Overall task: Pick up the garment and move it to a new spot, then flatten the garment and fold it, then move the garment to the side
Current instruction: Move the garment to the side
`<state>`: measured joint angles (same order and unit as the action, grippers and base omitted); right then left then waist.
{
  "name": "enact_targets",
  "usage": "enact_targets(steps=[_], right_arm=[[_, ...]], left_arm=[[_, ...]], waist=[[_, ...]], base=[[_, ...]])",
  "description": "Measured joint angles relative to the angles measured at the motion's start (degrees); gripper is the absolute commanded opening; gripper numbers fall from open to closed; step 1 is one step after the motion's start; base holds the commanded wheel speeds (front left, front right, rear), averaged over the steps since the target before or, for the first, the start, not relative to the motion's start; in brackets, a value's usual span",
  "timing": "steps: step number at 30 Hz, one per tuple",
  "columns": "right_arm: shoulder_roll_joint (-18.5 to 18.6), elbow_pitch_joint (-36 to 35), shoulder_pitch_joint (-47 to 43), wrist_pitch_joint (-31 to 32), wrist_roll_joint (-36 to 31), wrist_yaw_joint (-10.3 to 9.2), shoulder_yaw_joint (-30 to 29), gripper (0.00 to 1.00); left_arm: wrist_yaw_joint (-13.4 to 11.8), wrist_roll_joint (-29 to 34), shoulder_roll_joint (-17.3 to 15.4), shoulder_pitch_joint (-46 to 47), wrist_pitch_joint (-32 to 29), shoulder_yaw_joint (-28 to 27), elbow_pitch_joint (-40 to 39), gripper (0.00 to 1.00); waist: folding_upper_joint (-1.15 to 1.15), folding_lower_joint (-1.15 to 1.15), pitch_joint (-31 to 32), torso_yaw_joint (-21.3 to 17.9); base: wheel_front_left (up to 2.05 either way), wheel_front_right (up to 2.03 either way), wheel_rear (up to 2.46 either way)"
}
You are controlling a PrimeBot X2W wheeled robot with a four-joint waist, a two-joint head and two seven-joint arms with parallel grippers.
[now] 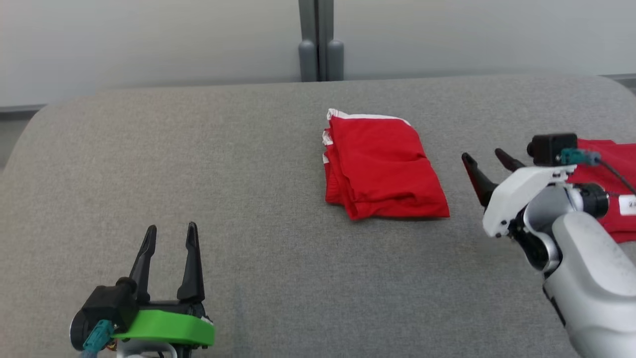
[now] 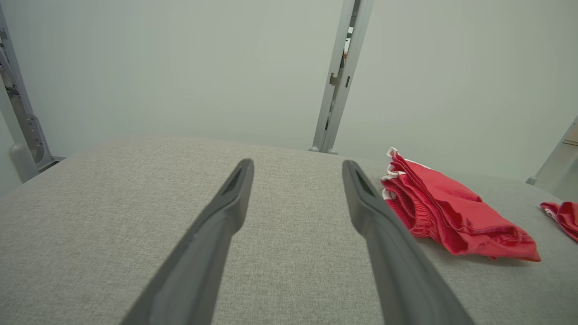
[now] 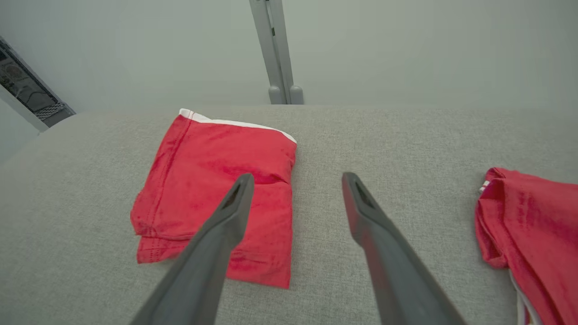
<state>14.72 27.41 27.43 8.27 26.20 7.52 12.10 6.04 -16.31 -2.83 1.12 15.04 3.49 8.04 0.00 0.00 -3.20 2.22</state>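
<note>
Two claws are seen with jaws apart and empty: the left claw (image 1: pixel 172 227) is held near and left over the worktop (image 1: pixel 248 149), and the right claw (image 1: pixel 482 155) just right of the garment (image 1: pixel 382 166), apart from it. The garment lies right of the worktop's centre, folded into a compact red rectangle. Its long axis runs near to far, with the white-trimmed edge pointing far and the stacked layer edges to the left. Folding is judged done, so the move to the side is judged in hand. A grip through all layers at one edge is called for, so the fold is kept. A second red garment (image 1: pixel 611 154) lies at the far right.
</note>
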Motion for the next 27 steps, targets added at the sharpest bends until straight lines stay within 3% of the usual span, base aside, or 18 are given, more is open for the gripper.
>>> enact_targets(steps=[9,22,23,24,25,27], right_arm=[[3.2,11.9,11.5,9.9,2.5,-0.02,1.3,1.00],[2.4,21.1,16.7,10.0,2.8,-0.07,2.1,1.00],[2.4,21.1,16.9,10.3,3.1,-0.12,2.7,0.92],[2.5,21.1,17.2,10.4,3.4,-0.15,3.4,0.40],[2.7,21.0,17.4,10.7,3.4,-0.15,4.4,0.00],[2.9,20.5,17.6,11.3,3.5,-0.13,6.5,0.00]], left_arm=[[-0.6,-1.8,0.0,3.6,0.0,2.2,-2.1,1.00],[-1.2,-2.1,0.0,5.1,0.0,2.9,-2.9,1.00],[-1.2,-2.1,0.0,5.3,0.0,2.9,-2.9,1.00],[-1.2,-2.1,0.0,5.5,0.0,2.9,-3.0,1.00],[-1.2,-2.1,0.0,5.7,0.0,3.0,-3.0,1.00],[-1.3,-2.2,0.0,5.8,0.0,3.1,-3.1,1.00]], waist=[[0.00,0.00,-6.6,5.7],[0.00,0.00,-14.7,12.1],[0.00,0.00,-15.0,12.2],[0.00,0.00,-15.3,12.2],[0.00,0.00,-15.5,12.2],[0.00,0.00,-15.6,11.8]], base=[[0.00,0.00,0.00],[0.00,0.00,0.00],[0.00,0.00,0.00],[0.00,0.00,0.00],[0.00,0.00,0.00],[0.00,0.00,0.00]])
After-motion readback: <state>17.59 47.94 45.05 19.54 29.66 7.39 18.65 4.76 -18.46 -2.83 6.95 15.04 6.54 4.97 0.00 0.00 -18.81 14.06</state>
